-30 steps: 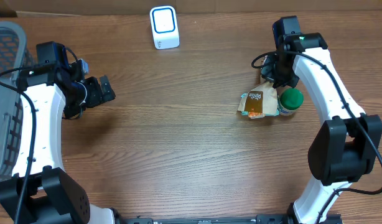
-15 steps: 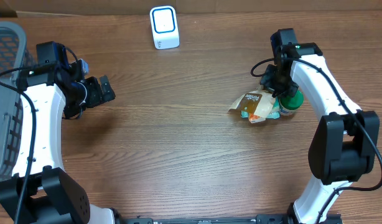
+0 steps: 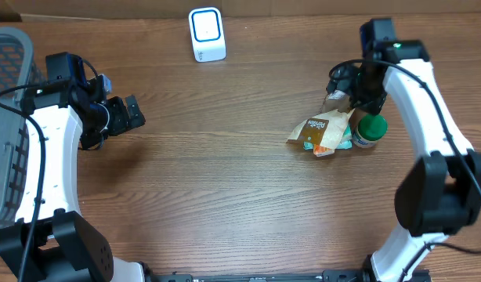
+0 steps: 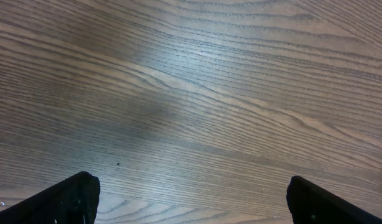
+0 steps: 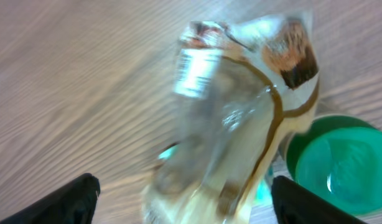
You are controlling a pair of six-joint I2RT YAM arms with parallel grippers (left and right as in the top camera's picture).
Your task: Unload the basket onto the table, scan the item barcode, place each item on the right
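- The right end effector point(image 3: 356, 90) stood narrow at the snack pouch's top edge a second ago. Its jaws now stand wide and hold nothing, and it has drawn off toward the far edge.
- The snack pouch point(image 3: 322, 133) lies loose on the desk point(image 3: 225, 180) just under this end effector, on its inner side. It sits more askew than before and touches a green-lidded jar point(image 3: 369, 128).
- In my judgement this is a release or regrip, so the scan is not yet done.
- In the wrist view a white printed patch point(image 5: 197, 65), possibly the barcode, faces up, though it is blurred.
- The scanner point(image 3: 207, 34) stands well apart, leftward along the far edge, with bare wood between it and the pouch.
- The far edge is close behind the right end effector, which leaves little room that way.
- The left end effector point(image 3: 124, 112) hangs wide and empty beside a wire basket point(image 3: 4, 47).
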